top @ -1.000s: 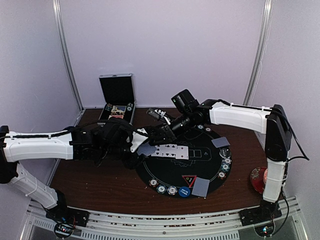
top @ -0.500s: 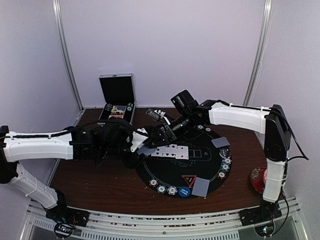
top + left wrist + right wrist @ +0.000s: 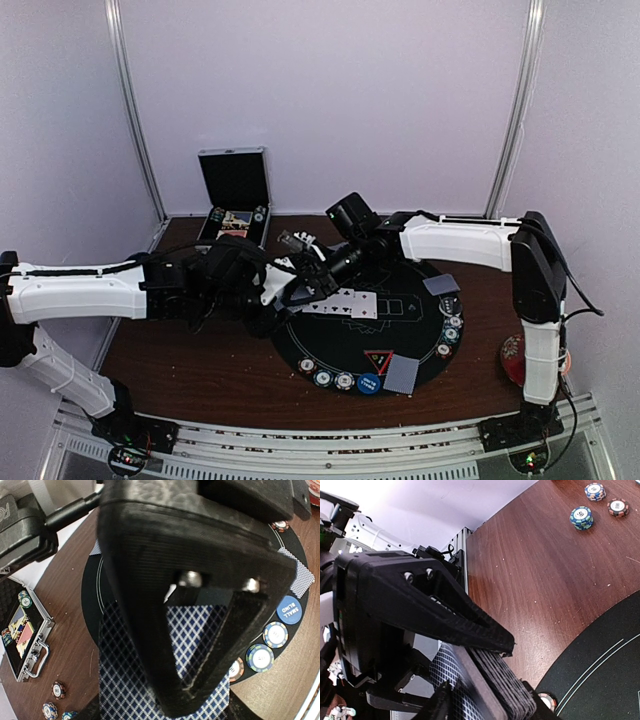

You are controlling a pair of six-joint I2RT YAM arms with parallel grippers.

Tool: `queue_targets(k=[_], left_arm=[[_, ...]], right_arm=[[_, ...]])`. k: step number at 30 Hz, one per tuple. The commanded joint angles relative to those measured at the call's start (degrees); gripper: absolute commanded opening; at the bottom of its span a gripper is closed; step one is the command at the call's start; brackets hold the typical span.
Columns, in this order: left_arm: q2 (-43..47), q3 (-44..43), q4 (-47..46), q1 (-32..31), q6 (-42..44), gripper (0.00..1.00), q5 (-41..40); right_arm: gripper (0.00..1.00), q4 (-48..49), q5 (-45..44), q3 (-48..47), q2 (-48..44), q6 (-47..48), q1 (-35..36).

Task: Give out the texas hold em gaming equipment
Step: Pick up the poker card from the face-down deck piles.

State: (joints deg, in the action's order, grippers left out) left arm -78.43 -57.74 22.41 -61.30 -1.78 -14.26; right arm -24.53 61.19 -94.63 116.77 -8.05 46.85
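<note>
The left gripper (image 3: 280, 295) clamps the blue-checked deck of playing cards (image 3: 125, 690) above the round black mat's (image 3: 320, 350) left edge, while the right gripper (image 3: 306, 283) straddles the deck, grip unclear, and may drag several cards off.

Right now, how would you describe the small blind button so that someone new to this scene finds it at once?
Find the round black mat and go to its edge nearest the arm bases. There, next to the red triangle marker, the small blind button lies between a row of chips and a face-down card. It alone is a plain blue disc with white lettering.
</note>
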Motion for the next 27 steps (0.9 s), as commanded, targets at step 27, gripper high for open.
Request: queue_targets(k=[27], left_arm=[[0.06,-0.42,-3.97,-0.14,0.28,0.64,-0.07]], right_arm=[[0.04,-5.81,-3.03,1.11,-5.95,6.33,-3.78]])
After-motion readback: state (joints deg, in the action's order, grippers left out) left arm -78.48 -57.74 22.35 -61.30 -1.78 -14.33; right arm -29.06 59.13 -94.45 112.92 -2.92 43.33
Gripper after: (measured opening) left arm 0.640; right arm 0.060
